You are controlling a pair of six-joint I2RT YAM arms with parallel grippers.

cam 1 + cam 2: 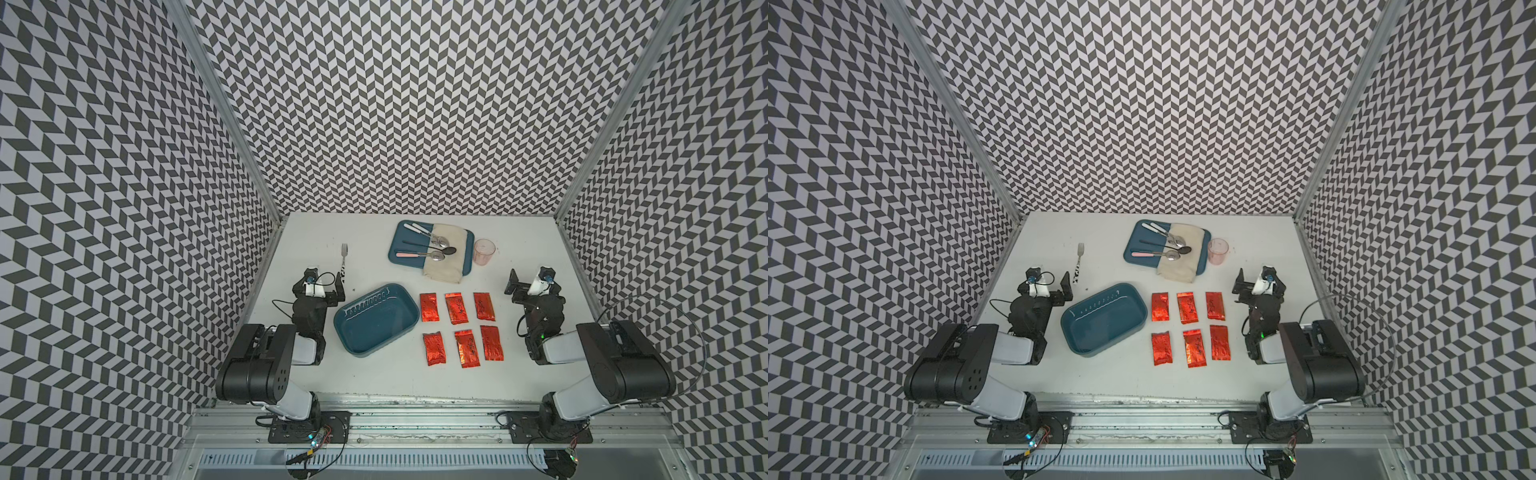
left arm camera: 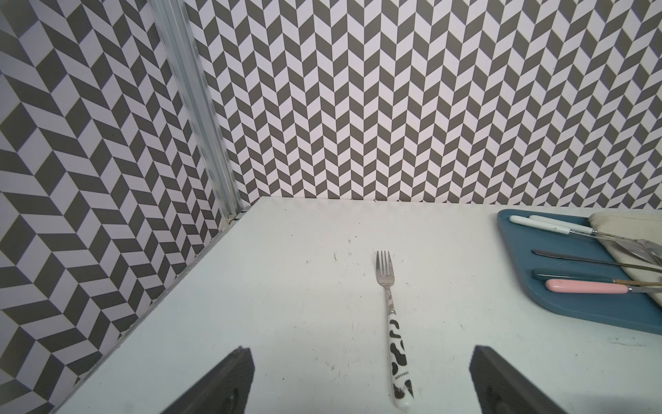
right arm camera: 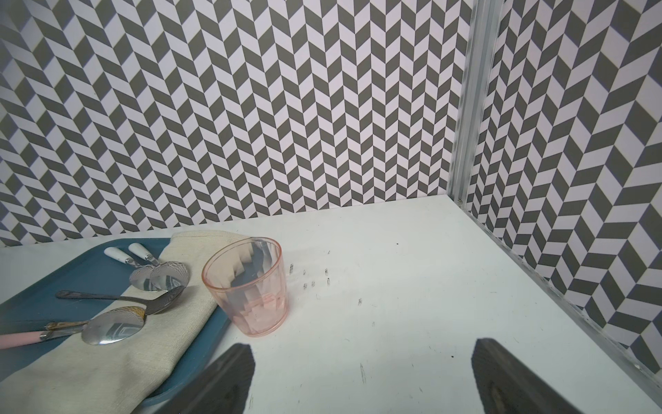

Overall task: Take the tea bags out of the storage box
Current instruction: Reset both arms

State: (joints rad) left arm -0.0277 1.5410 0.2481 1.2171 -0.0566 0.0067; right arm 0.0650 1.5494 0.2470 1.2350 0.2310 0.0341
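Tea bags [image 1: 456, 308] between storage box [image 1: 374, 330] and right hand [image 1: 530, 286], untouched; left hand [image 1: 320, 287] beside box; both wide.

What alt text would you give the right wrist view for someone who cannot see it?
An empty pink tumbler stands upright on the white table beside a teal tray holding a beige cloth and spoons. The right hand is open, holding nothing, its dark fingers at the picture's lower edge.

Two arms [image 1: 305, 316], black motor housings [image 1: 253, 374], white link shells [image 1: 559, 349], dark jaws, bolted baseplates [image 1: 337, 422]
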